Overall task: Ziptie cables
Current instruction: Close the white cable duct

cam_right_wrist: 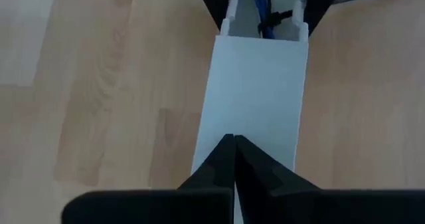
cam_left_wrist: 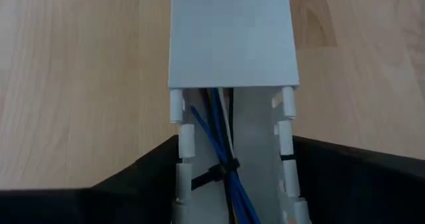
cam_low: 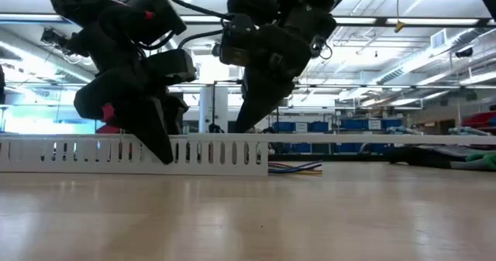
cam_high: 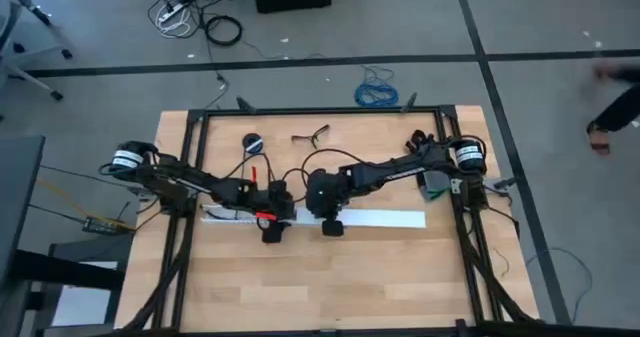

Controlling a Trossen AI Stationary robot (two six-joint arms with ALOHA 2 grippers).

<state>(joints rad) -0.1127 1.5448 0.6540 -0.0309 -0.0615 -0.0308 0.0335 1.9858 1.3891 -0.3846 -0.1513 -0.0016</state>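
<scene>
Right tool [cam_right_wrist: 234,159], tips together, rests on unlabelled white cover [cam_right_wrist: 255,98].

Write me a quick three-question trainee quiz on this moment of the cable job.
1. True or false: the right gripper has its fingers spread wide apart over the white cover.
2. The black zip tie is wrapped around: A) the cables lying in the channel; B) the blue coil on the floor; C) the table frame.
3. Fill in: the left gripper has one finger against each side of the white slotted ____.

Key: 1 false, the fingers are shut tip to tip over the cover. 2 A. 3 duct.
</scene>
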